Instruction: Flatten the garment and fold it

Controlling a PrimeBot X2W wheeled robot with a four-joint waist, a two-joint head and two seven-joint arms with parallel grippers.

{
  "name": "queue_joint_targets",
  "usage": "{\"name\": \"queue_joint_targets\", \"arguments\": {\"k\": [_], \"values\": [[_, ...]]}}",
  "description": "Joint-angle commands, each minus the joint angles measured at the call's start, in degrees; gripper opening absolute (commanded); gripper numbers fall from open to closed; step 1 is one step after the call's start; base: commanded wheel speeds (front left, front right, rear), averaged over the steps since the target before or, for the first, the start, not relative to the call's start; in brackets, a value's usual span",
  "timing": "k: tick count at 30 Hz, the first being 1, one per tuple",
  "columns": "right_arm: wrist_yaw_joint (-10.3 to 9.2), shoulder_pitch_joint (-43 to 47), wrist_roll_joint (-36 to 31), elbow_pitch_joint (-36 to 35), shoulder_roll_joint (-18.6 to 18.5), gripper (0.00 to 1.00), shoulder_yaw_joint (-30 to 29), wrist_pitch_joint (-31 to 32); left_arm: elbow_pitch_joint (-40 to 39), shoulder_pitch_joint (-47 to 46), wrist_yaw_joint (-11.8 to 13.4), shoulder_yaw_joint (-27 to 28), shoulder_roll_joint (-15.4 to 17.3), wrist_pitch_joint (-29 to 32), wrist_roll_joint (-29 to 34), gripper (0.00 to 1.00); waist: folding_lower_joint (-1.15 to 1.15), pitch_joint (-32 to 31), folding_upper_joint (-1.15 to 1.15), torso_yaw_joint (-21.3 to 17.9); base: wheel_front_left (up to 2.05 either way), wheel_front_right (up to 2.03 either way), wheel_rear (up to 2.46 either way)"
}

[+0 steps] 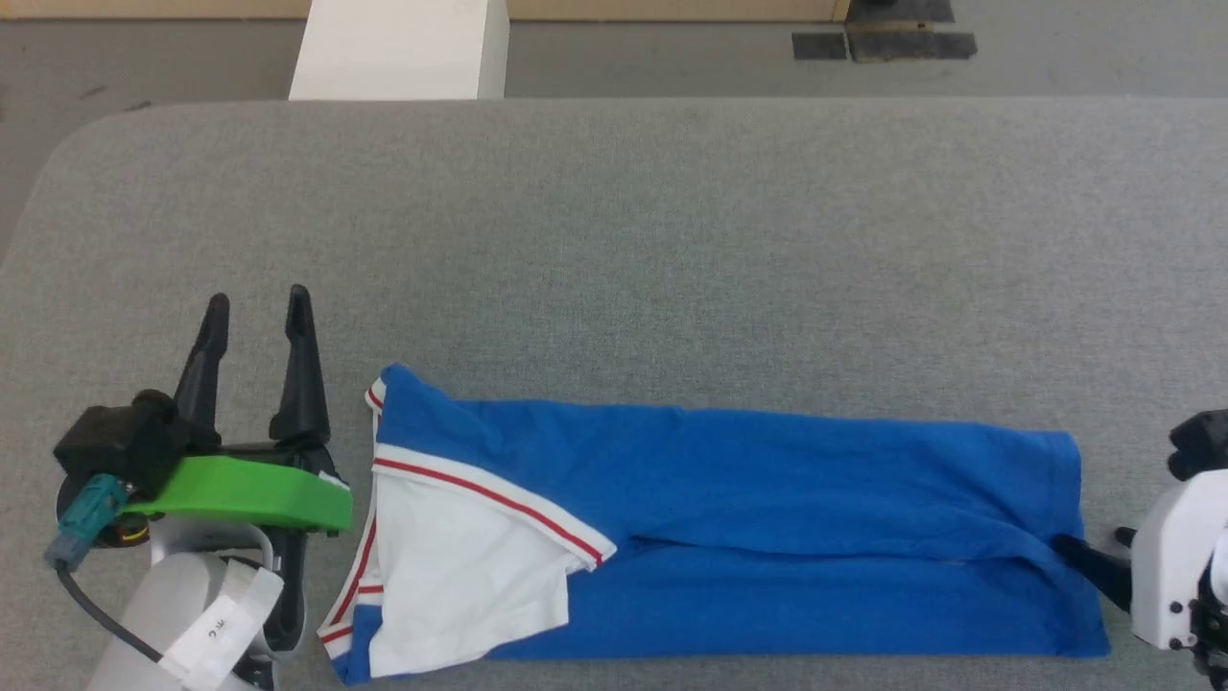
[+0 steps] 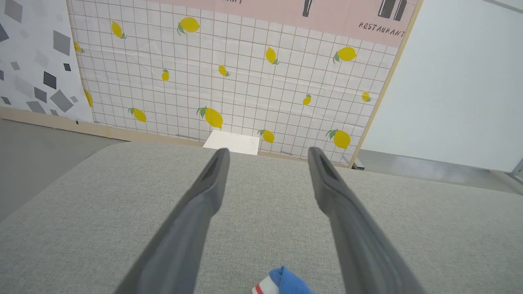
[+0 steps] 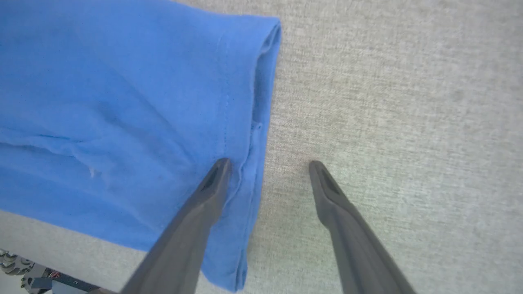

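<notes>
Soft blue jersey, the garment (image 1: 767, 499) looks light and limp, and is best pinched at its corners. It lies on the grey bench (image 1: 614, 240) between both jaws. The left jaws, spread and empty, stand just beside its white sleeve (image 1: 460, 566). Its long axis runs jaws to jaws. The right jaws, spread, straddle the hem (image 3: 245, 134) and hold nothing.

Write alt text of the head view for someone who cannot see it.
A royal-blue garment with a white sleeve lies folded into a long strip on a grey table. The open left gripper sits just off its sleeve end; the right gripper reaches its hem end.
</notes>
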Motion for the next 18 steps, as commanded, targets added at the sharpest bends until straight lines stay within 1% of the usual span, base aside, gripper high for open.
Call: {"name": "queue_joint_targets", "arguments": {"k": [1,9,13,17,18], "values": [[-0.08,-1.43,0.9,0.4,-0.23,1.0,1.43,-0.4,0.56,-0.92,-0.43,0.0,-0.17,-0.37,0.86,1.0,0.0,1.57,0.0,0.59,0.0,0.0,0.0],[-0.08,-4.73,4.28,1.22,0.07,1.0,9.87,-0.48,2.58,-0.53,-0.56,0.4,-0.65,-0.6,1.2,1.0,0.0,2.03,0.0,0.39,0.0,0.0,0.0],[-0.08,-5.74,5.55,1.46,-0.1,1.0,12.51,-0.06,2.61,-0.26,-0.68,1.02,-1.03,-0.68,1.1,1.0,0.0,1.94,0.0,0.39,0.0,0.0,0.0],[-0.08,-6.36,5.92,2.46,-0.73,1.0,13.54,0.53,2.47,0.09,-0.69,1.48,-1.19,-0.72,1.18,1.0,0.0,1.73,0.0,0.34,0.0,0.0,0.0],[-0.08,-6.49,5.76,2.8,-0.98,0.84,13.61,0.72,2.44,0.18,-0.71,1.56,-1.2,-0.73,1.19,1.0,0.0,1.64,0.0,0.32,0.0,0.0,0.0]]}}
